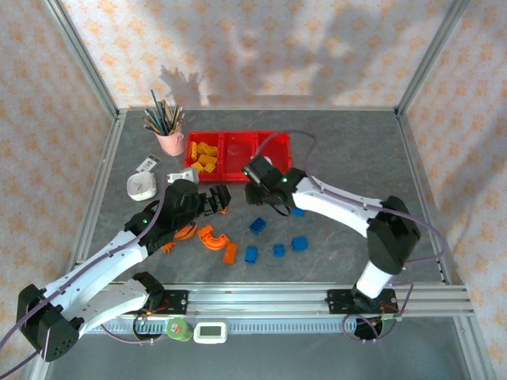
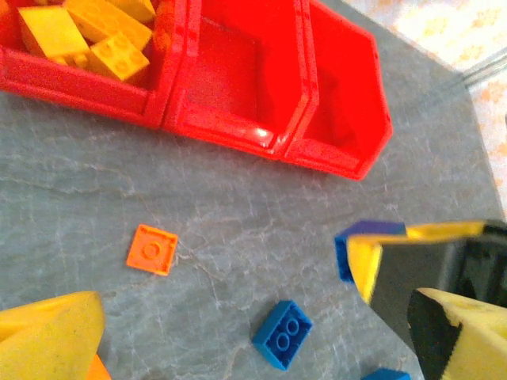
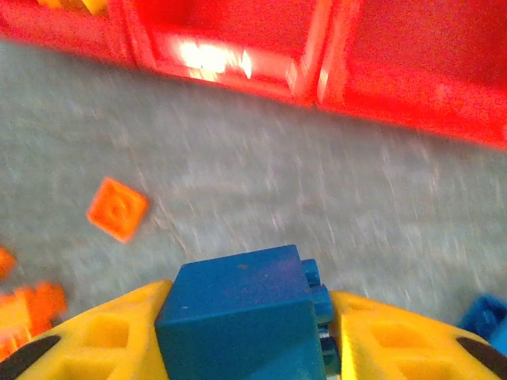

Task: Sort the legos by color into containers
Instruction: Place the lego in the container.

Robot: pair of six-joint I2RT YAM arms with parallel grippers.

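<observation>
The three joined red containers [image 1: 238, 150] stand at the back of the table; the left bin holds several yellow legos [image 1: 204, 156] [image 2: 87, 36], and the middle and right bins [image 2: 230, 79] look bare. My right gripper [image 3: 245, 336] is shut on a blue lego [image 3: 242, 309] just in front of the bins [image 3: 317, 63], seen from above at the gripper [image 1: 258, 176]. My left gripper [image 1: 214, 199] [image 2: 253, 309] stands open over the table. An orange flat square [image 2: 152, 249] [image 3: 117, 208] lies between the grippers. Blue legos [image 1: 279, 250] and orange legos [image 1: 212, 237] lie scattered nearer the front.
A pink cup of pencils [image 1: 169, 136] stands left of the bins. A white round object [image 1: 142, 186] and a small card [image 1: 147, 164] lie on the left. Metal frame posts border the table, with a rail [image 1: 261, 301] along the near edge.
</observation>
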